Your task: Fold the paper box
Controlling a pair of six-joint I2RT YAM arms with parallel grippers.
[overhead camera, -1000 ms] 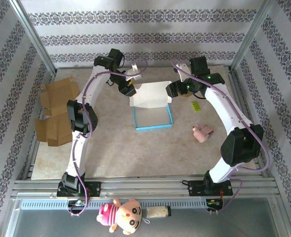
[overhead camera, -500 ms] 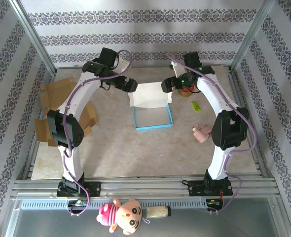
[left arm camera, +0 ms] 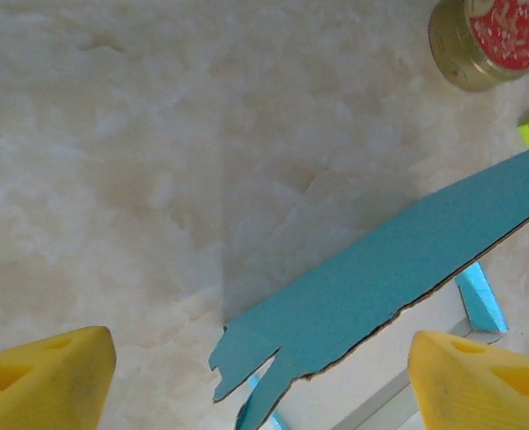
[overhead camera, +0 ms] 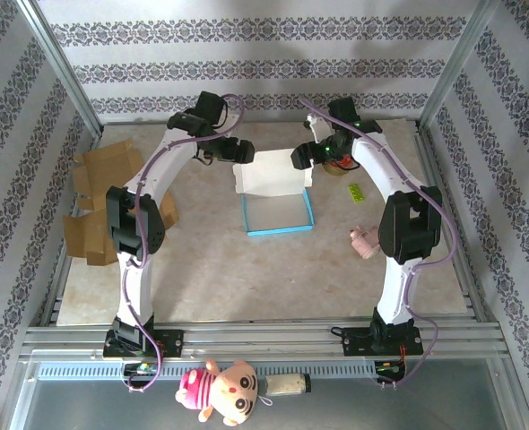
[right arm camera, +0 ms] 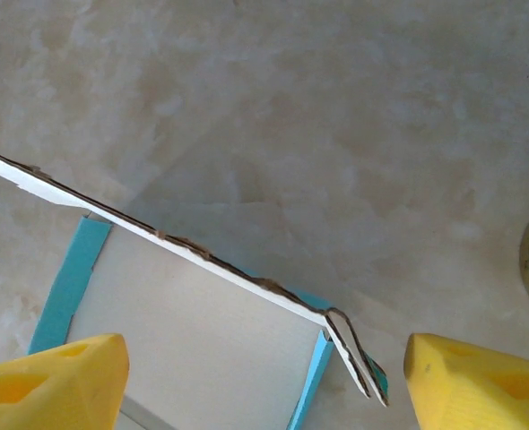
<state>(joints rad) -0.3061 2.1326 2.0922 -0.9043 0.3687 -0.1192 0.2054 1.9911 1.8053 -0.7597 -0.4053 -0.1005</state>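
The paper box [overhead camera: 278,213] lies in the middle of the table, a shallow tray with blue walls and a white inside. Its back flap [overhead camera: 272,173] stands raised, white toward the camera and blue behind [left arm camera: 399,260]. My left gripper [overhead camera: 244,152] is open at the flap's left end, and the torn blue corner shows between its yellow fingertips [left arm camera: 45,376] without touching them. At the flap's right end my right gripper [overhead camera: 302,157] is open too; the flap's thin edge [right arm camera: 184,246] and bent corner tab run between its fingertips [right arm camera: 480,381], untouched.
Brown cardboard pieces [overhead camera: 103,170] lie at the left edge. A gold tin with a red lid [left arm camera: 489,36] stands just right of the flap, a green item [overhead camera: 356,193] beside it. A pink toy [overhead camera: 367,240] lies at the right, a plush doll [overhead camera: 220,390] on the front rail.
Both grippers have moved in on the two ends of the raised flap. The arms' elbows have swung inward. The flap stays upright.
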